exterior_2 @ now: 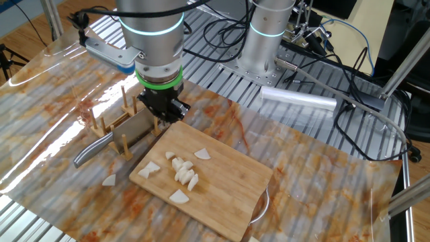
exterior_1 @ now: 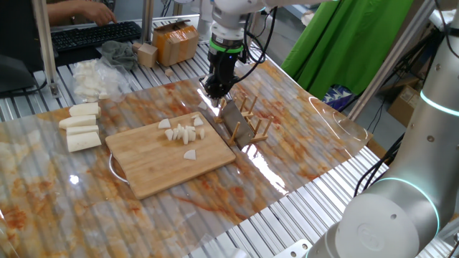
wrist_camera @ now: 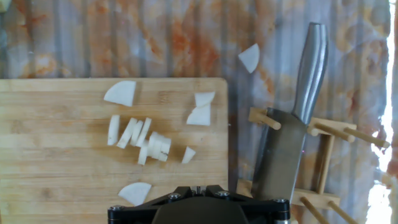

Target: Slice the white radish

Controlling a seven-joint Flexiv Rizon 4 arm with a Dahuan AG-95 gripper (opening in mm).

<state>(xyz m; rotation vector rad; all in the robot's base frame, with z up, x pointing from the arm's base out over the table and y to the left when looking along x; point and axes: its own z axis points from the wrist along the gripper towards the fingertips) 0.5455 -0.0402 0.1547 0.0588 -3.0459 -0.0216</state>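
Note:
The white radish lies as several small pale pieces [exterior_1: 183, 134] on the bamboo cutting board [exterior_1: 154, 175]. The cluster [wrist_camera: 146, 134] is mid-board in the hand view and also shows in the other fixed view [exterior_2: 183, 171]. One piece [wrist_camera: 250, 57] rests off the board on the table, near the knife's handle. A steel knife [wrist_camera: 283, 155] lies in a wooden peg rack [exterior_2: 124, 134] beside the board. My gripper [wrist_camera: 198, 188] hangs over the board's edge next to the rack [exterior_1: 216, 92]. Its fingers are shut together with nothing between them, and the knife is to one side of them.
Three longer white radish chunks [exterior_1: 80, 125] lie left of the board, with a heap of scraps on plastic [exterior_1: 90, 75] behind them. A second robot arm [exterior_1: 401, 201] stands at the right. A plastic roll [exterior_2: 299, 101] lies near the arm's base.

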